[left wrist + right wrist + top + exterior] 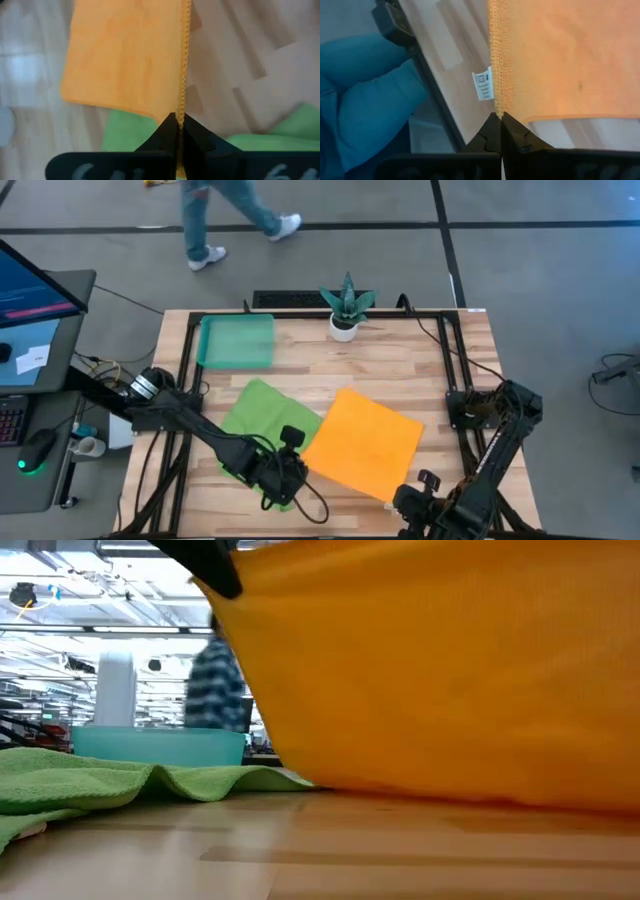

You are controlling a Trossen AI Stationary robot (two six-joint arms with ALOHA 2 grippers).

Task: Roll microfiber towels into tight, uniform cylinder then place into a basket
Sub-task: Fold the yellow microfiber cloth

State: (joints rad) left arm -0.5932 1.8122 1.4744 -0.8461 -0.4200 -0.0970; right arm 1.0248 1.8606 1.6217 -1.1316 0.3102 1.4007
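A: While both grippers are pinching the orange towel (362, 442), why is it hanging lifted?

B: The left gripper (177, 125) and right gripper (498, 122), each clamped shut on an edge, are stretching it flat for rolling, probably. The green towel (262, 417) is lying left; the basket (237, 342) is waiting far left.

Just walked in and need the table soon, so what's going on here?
Both arms are holding the orange towel up off the table by its near edge: the left gripper is shut on one corner, the right gripper on the other, by the white tag. The green towel lies unrolled on the wood, partly under the orange one. The basket at the far left holds nothing yet.
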